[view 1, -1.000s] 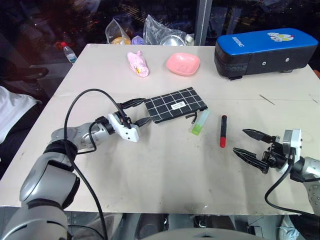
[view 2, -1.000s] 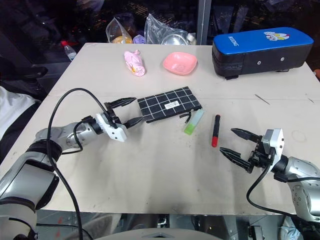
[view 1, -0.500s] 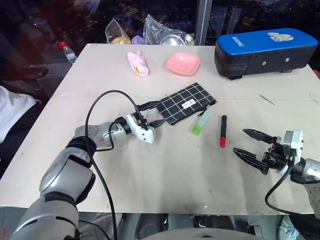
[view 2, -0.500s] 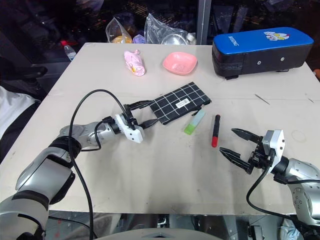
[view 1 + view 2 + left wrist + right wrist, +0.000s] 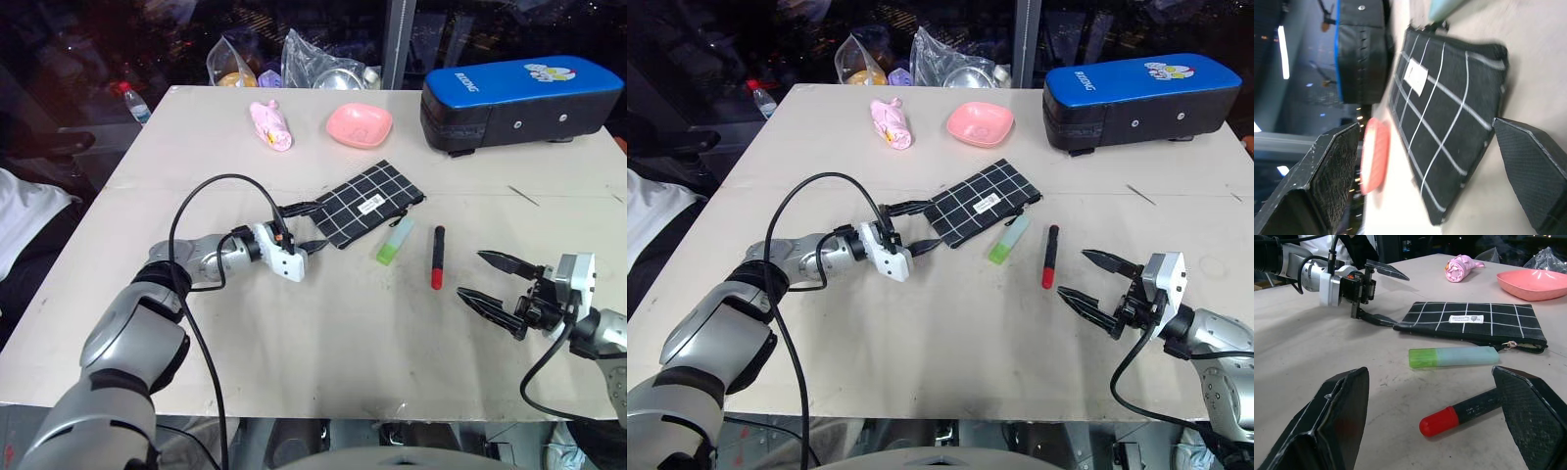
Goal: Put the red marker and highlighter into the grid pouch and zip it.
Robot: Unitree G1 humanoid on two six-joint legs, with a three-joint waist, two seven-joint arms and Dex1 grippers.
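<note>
bare table point(image 5: 323, 333) btwn hands (front), unblocked

The left gripper point(image 5: 303, 227) has slid toward the highlighter point(image 5: 394, 240), pushing against the grid pouch point(image 5: 368, 203). The pouch has shifted and swung with it: its zipper end (the end by the highlighter) now lies farther back, closer to the pink bowl point(image 5: 359, 124), so the pouch sits more steeply slanted. One open finger point(image 5: 1382, 321) touches the pouch's near corner, the other held above the table.
</note>
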